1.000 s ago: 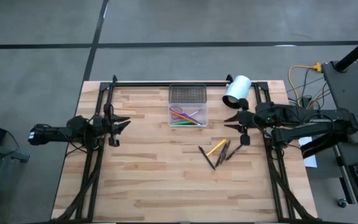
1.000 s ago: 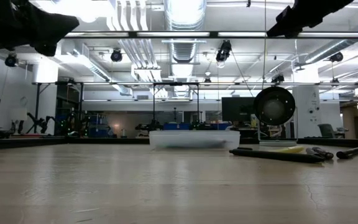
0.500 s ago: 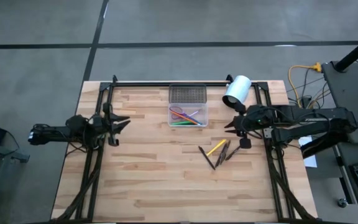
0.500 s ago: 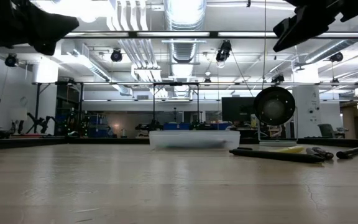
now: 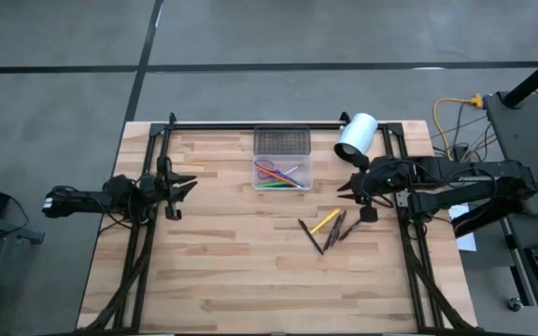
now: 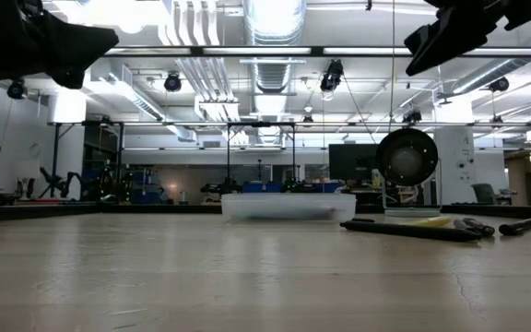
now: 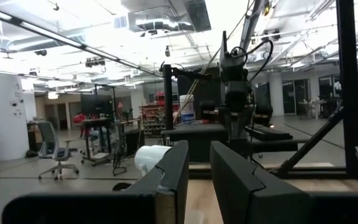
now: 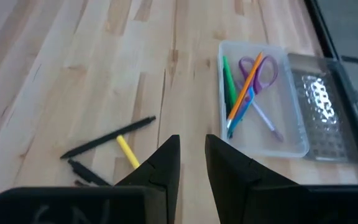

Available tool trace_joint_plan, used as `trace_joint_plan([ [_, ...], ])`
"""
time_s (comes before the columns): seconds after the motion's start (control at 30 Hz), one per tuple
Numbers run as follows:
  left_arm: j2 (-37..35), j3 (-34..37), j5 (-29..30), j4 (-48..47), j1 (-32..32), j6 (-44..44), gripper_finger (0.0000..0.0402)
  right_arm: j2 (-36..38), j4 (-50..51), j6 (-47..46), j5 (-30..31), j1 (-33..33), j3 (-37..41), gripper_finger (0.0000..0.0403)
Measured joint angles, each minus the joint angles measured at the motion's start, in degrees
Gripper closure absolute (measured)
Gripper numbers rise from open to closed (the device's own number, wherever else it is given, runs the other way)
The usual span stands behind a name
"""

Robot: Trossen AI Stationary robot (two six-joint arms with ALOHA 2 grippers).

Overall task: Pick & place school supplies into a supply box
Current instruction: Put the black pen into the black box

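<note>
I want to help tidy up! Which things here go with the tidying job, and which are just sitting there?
For the job: supply box, scissors, green pen, orange stick, yellow pencil, dark pens.

Just lying about: white cylinder.

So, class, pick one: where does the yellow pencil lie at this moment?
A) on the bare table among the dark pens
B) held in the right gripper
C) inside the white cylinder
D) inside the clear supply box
A: the yellow pencil lies on the table among the dark pens, apart from the supply box.
</note>
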State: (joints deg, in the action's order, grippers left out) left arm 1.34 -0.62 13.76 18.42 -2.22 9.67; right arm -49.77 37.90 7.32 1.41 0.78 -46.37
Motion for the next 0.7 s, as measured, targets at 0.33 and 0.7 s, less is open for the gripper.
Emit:
trace_joint_plan([
  [0.33,4.29,0.00,-0.14,-0.23,0.00,-2.87,0.0349,-3.04,3.87,-2.66,-0.51,0.04,-1.63,0.0335],
  [0.7,9.14,-0.01,-0.11,-0.24,0.00,-6.21,0.0349,-10.24,5.22,-1.14,-0.56,0.02,-3.91,0.0335],
])
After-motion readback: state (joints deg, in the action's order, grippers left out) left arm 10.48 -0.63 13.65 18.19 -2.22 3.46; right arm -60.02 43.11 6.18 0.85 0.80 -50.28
